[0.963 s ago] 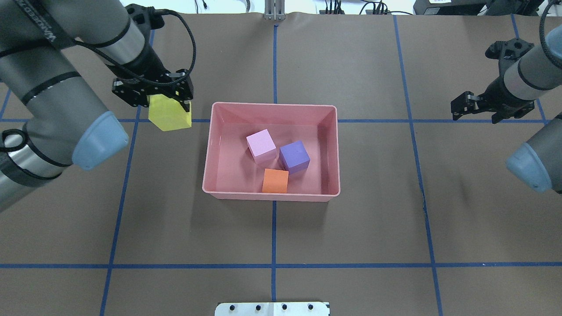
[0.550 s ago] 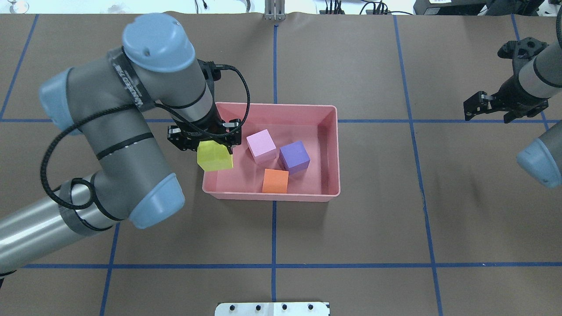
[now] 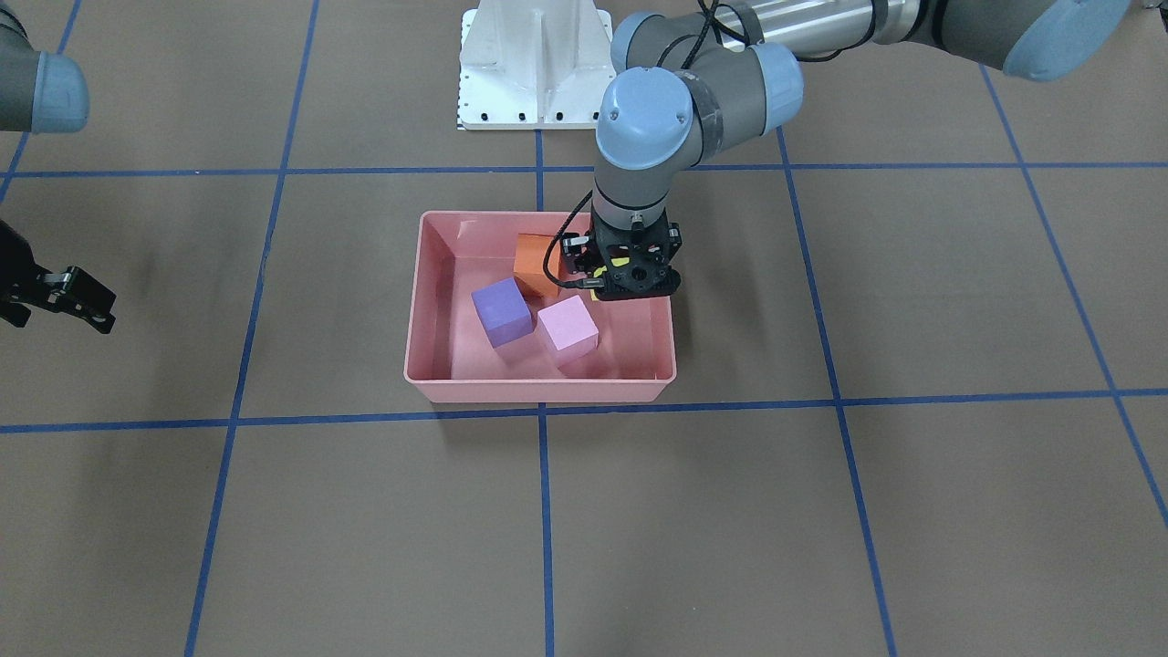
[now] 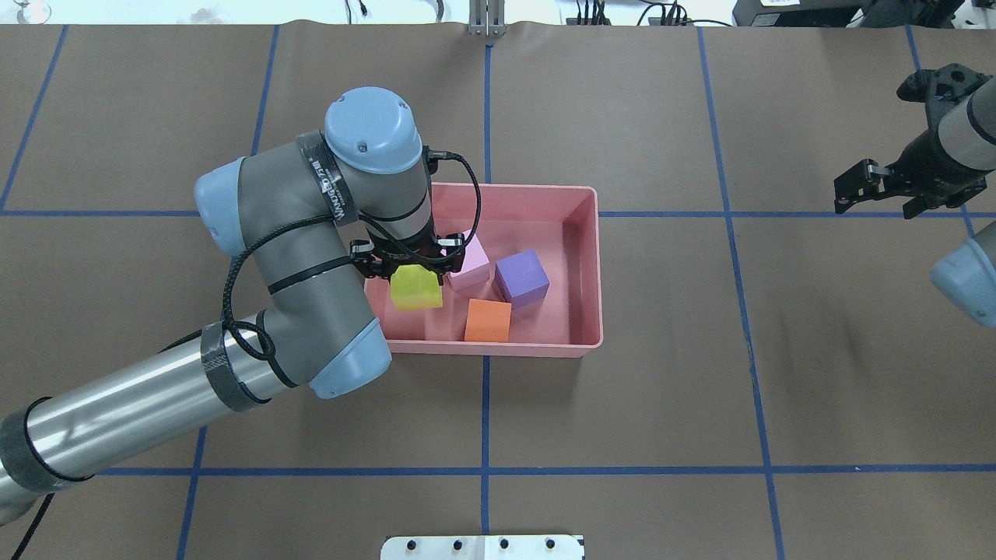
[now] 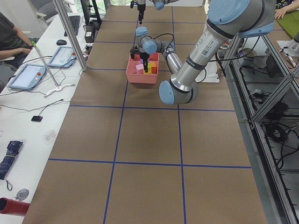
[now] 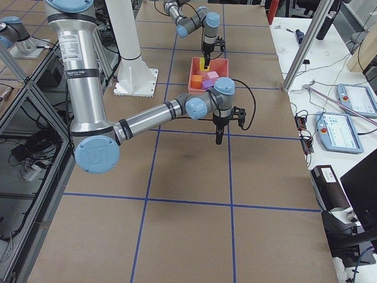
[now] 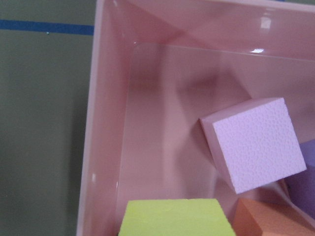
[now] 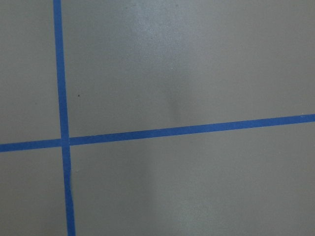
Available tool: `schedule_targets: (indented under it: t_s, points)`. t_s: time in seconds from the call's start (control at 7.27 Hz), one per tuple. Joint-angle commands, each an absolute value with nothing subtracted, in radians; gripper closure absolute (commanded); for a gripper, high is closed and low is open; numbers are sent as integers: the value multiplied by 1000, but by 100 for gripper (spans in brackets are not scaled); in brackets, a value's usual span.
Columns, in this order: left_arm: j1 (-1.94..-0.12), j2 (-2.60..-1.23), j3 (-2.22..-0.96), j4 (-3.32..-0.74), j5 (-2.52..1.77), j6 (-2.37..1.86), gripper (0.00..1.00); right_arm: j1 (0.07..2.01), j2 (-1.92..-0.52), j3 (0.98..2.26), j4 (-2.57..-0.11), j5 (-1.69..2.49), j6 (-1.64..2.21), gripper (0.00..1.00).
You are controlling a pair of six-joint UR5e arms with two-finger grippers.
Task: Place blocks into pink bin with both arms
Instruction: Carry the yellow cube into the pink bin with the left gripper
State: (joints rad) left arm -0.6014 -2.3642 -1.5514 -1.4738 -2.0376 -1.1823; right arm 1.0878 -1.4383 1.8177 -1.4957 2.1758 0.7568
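My left gripper (image 4: 410,272) is shut on the yellow block (image 4: 416,290) and holds it inside the left part of the pink bin (image 4: 513,187), low between its walls. The yellow block also shows at the bottom of the left wrist view (image 7: 172,219). The pale pink-lilac block (image 4: 476,266), the purple block (image 4: 521,278) and the orange block (image 4: 488,320) lie on the bin floor. My right gripper (image 4: 875,204) is open and empty, far to the right of the bin above bare table.
The brown table cover carries a grid of blue tape lines (image 4: 485,404). The white pedestal base (image 3: 534,64) stands behind the bin in the front-facing view. My left arm's elbow (image 4: 350,365) overhangs the bin's near left corner.
My left gripper has carried the yellow block from left of the bin, over its left wall, and down into it. My right gripper has drawn a little further right.
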Motion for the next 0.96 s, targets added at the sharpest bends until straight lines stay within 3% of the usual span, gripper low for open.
schedule_targets:
  t_s: [0.0,0.14,0.41,0.83]
  points:
    - [-595,-2367,-1502,-1509,-2037,-1178,18,1089,-1445,1818,-1496,2180,756,0]
    - [-597,-2367,-1509,-1525,-2037,-1183,0,1092,-1447,1818,-1496,2181,756,0]
    - [-606,-2367,-1561,-1519,-2040,-1186,0,1094,-1447,1819,-1496,2181,756,0]
    - [-679,-2346,-1869,-1303,-2043,-1180,0,1132,-1454,1818,-1494,2198,736,0]
